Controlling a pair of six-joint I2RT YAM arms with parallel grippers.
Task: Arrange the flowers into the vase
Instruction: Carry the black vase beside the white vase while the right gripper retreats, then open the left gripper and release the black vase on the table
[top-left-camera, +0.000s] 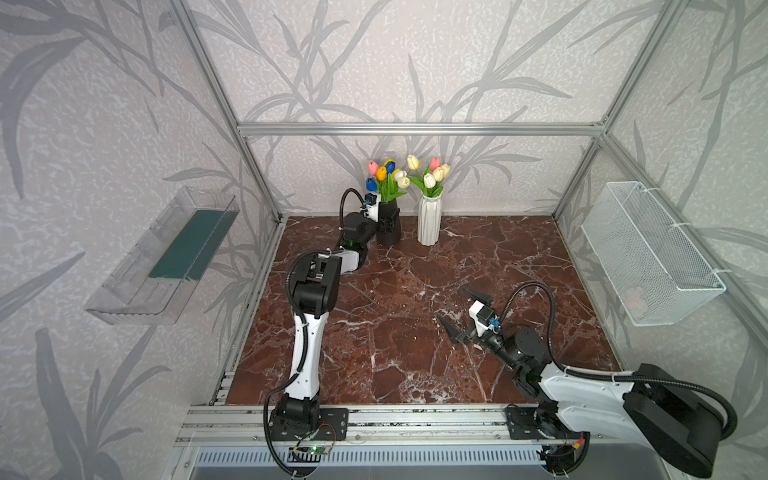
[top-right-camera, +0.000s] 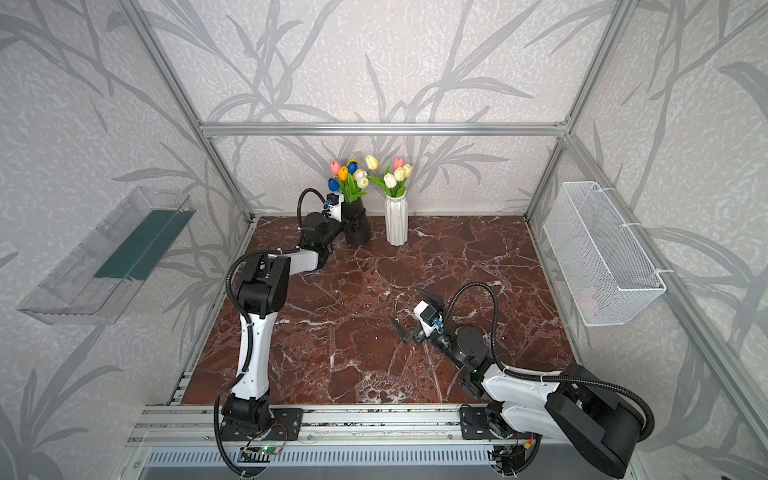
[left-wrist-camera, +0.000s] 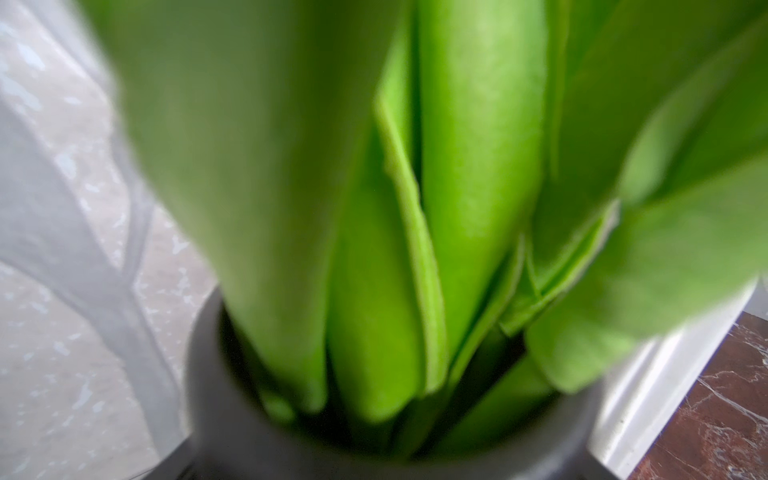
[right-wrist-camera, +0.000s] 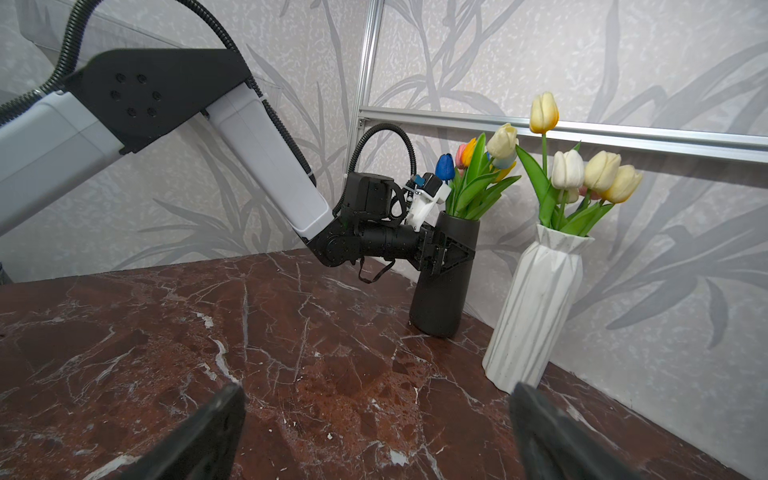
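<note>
- The left claw (top-left-camera: 388, 225) is clamped sideways on the black vase (top-left-camera: 391, 237) about halfway up its body, one finger on each side; the right wrist view shows this grip (right-wrist-camera: 451, 254) most clearly.
- The black vase (right-wrist-camera: 439, 309) stands on the bench (top-left-camera: 395, 332) near the back wall and holds a mixed bunch (top-left-camera: 384, 174) of flowers with pink, orange, blue, yellow and cream heads.
- In the left wrist view, blurred green leaves (left-wrist-camera: 478, 166) fill the frame and run down into the vase's dark rim (left-wrist-camera: 216, 399).
- Just beside it, apart from it, stands a ribbed white vase (top-left-camera: 429, 224) with a pale bunch (top-left-camera: 432, 174) of cream, white and pink heads.
- No flowers lie on the bench in either top view.
- The right claw (top-left-camera: 451, 303) is spread wide and holds nothing. It hovers well above the front right part of the bench, well apart from both vases and pointing towards them (right-wrist-camera: 374, 419).
- A wire basket (top-left-camera: 652, 257) hangs on the right wall and a clear tray (top-left-camera: 158, 257) on the left wall.
</note>
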